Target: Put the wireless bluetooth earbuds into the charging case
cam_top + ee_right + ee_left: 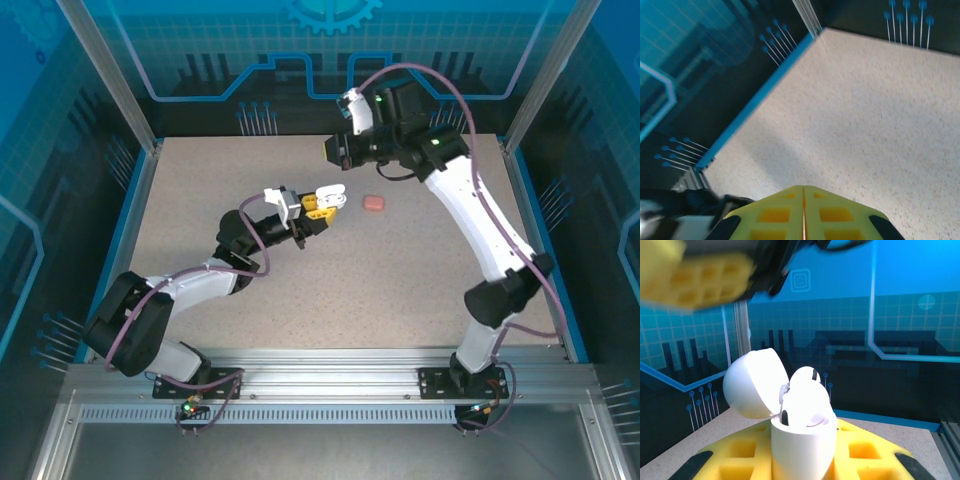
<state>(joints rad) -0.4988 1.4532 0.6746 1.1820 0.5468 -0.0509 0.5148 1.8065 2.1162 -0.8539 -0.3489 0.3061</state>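
Left end effector [320, 205] grips glossy rounded case [802, 442], earbud [806, 379] apparently inside

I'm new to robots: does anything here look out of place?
Slightly: in the open white case held by the left gripper, one earbud seems to poke up, not fully seated.

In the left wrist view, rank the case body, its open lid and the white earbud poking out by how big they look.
1. case body and open lid: these look about alike. The picture's bottom edge cuts off the body's base, so they are not ranked apart.
2. white earbud: clearly the smallest.
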